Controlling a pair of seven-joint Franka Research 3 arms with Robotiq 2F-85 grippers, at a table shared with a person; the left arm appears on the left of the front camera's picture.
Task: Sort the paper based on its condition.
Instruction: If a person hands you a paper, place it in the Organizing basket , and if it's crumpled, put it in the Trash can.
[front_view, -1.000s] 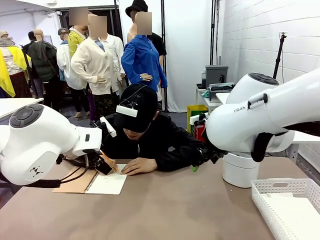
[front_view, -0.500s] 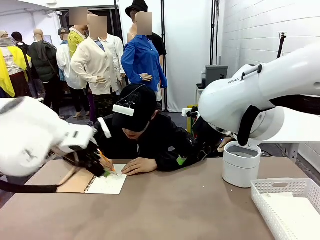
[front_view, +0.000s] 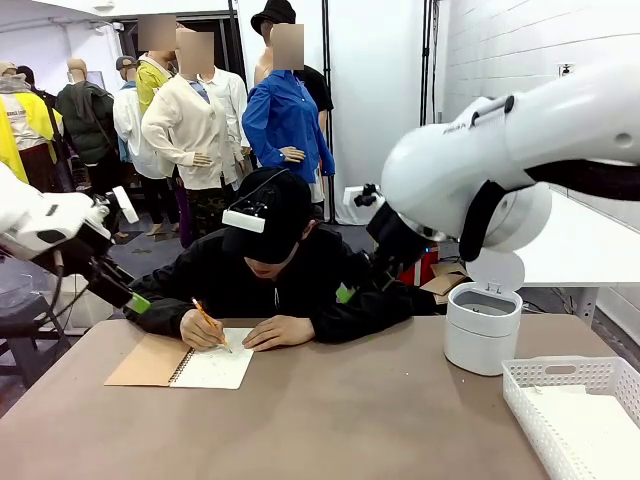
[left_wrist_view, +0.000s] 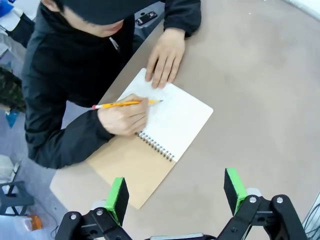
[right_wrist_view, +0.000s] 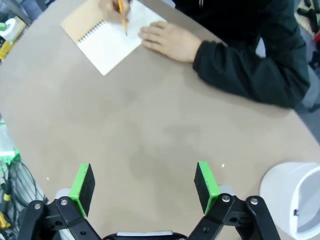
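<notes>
Left wrist view: paper (left_wrist_view: 182, 117) is for now the open white page of the spiral notebook (left_wrist_view: 132, 170), bound at the coil and lying flat on the table (left_wrist_view: 265, 100). The person's pencil hand (left_wrist_view: 122, 115) rests on the page with the pencil (left_wrist_view: 125, 104) tip down; the flat hand (left_wrist_view: 165, 60) pins its far edge. Opened out, cover and page together run long on the diagonal, low left to upper right, skewed to the line between the pads.

Left gripper (left_wrist_view: 176, 194): jaws at full spread, nothing held, raised over the table, page just ahead and roughly centred.

Right gripper (right_wrist_view: 144, 182): likewise spread wide and empty. From it the page sits well apart, up in the far left corner.

Judgement: left arm is the nearer. No pick looks possible until the person frees a sheet.

Basket (front_view: 560, 364) at the robot's right: pale floor, cannot tell whether a sheet lies in it.
</notes>
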